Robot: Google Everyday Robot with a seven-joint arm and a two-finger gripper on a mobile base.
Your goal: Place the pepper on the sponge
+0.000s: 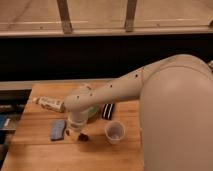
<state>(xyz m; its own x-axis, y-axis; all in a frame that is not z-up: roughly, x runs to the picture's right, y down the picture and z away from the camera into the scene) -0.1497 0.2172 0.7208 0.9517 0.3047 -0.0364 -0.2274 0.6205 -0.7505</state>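
1. My arm (150,85) is filling the right side of the camera view. It is reaching from the large white shoulder housing down and to the left over the table (35,155).
2. The table is a wooden butcher-block surface, and it is carrying the sponge, the cup, the bottle and the striped block.
3. My tool (75,133) is pointing downward at the end of the arm. It is sitting low over the table's front-left area, between the sponge (58,129) and the cup (115,132).
4. Tool state: I cannot tell whether it is spread, pressed together, or pinching anything.
5. The cup is standing upright to the right of the tool, clear and apart from it.
6. The sponge is lying flat on the table just left of the tool. Nothing is resting on its blue-grey top.
7. A bottle (50,104) is lying on its side behind the sponge, near the table's left rear.
8. A black-and-white striped block (108,110) is lying behind the cup, close under my forearm.
9. The pepper (83,136) is showing as a small dark red shape at the tool's lower right edge. It is beside the sponge, not on it.
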